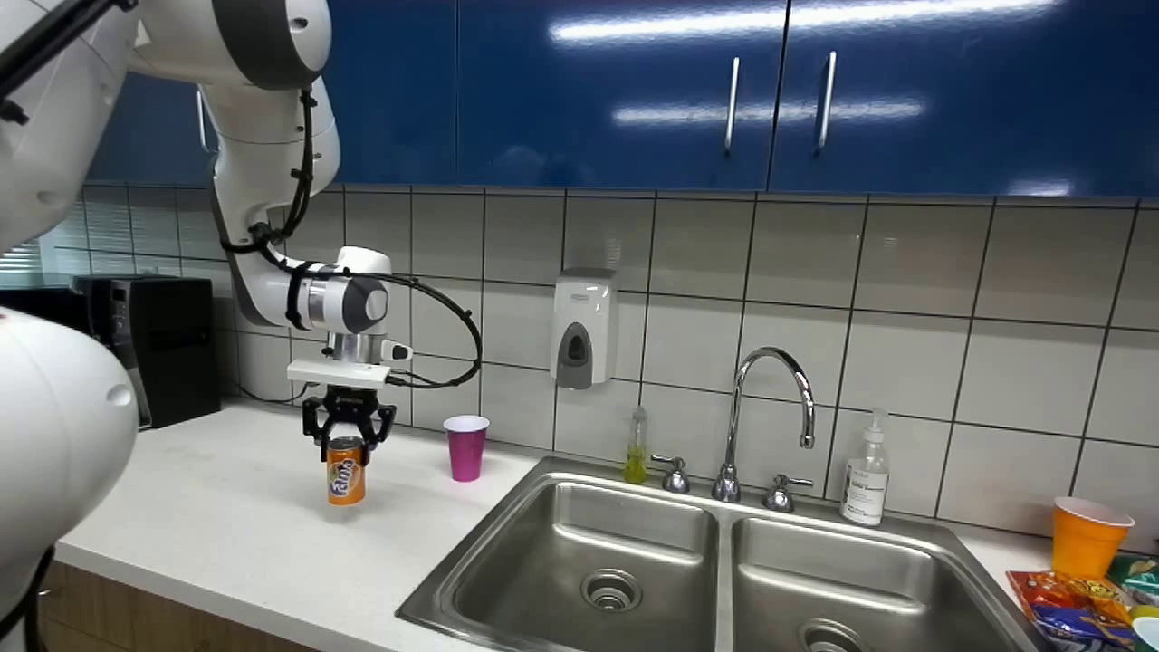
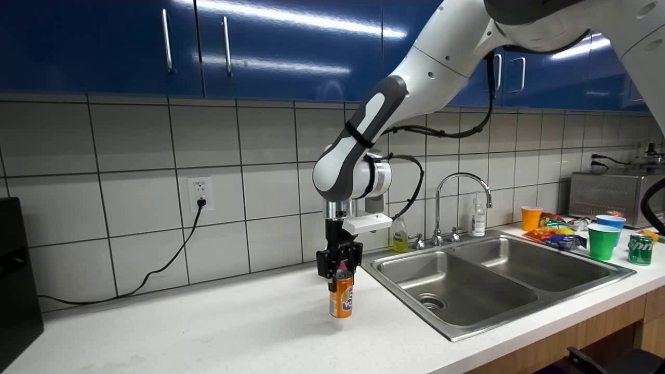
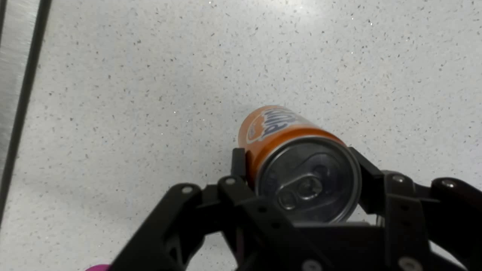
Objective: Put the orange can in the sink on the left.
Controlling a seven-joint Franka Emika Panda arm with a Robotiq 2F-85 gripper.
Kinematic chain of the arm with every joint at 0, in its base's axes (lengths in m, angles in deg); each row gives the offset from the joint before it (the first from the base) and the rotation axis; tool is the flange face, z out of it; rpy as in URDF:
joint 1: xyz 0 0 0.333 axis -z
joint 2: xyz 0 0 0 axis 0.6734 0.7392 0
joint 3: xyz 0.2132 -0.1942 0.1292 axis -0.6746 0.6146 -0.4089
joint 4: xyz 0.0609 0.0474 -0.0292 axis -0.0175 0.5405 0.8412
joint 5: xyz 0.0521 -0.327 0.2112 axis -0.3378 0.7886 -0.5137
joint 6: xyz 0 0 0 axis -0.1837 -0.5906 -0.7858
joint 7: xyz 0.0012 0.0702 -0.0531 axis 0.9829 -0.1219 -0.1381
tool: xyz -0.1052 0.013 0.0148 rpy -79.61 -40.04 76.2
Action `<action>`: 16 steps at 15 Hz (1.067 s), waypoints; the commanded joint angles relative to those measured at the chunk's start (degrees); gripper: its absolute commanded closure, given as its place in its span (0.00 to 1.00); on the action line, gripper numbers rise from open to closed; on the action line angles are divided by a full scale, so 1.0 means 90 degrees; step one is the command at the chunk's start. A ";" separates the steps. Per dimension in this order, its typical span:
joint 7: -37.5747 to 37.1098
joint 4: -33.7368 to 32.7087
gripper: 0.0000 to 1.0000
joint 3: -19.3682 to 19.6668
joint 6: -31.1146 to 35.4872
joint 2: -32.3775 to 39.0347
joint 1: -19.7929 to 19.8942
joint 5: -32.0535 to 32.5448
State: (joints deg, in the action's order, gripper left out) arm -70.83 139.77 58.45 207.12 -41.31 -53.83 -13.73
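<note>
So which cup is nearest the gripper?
The magenta cup, on the same side of the sink as the gripper; the orange cup, green cup and blue cup stand beyond the sink.

Two views from out front, one from above
Both exterior views, well back, face the tiled wall (image 1: 688, 344) across the desk (image 1: 226, 507) at opposing slants, sharing the sink (image 1: 724, 570) and arm (image 1: 258, 158); the wrist view looks down past the claw (image 3: 300, 163), close over the orange can (image 3: 301, 162).

can (image 1: 346, 477): orange | tool (image 1: 345, 449): black | cabinets (image 1: 616, 81): blue | counter (image 3: 143, 82): white, grey-speckled
</note>
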 commanded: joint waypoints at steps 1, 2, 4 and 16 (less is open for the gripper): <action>-0.0339 0.0354 0.61 0.0029 -0.0124 -0.0522 -0.0015 0.0212; -0.0356 0.0445 0.61 0.0036 -0.0119 -0.0607 0.0007 0.0203; -0.0421 0.0617 0.61 0.0072 -0.0128 -0.0775 0.0040 0.0192; -0.0604 0.1484 0.61 0.0396 -0.0081 -0.1591 0.0353 0.0102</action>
State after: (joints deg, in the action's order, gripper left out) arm -74.37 150.20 61.88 207.12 -51.81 -52.14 -13.51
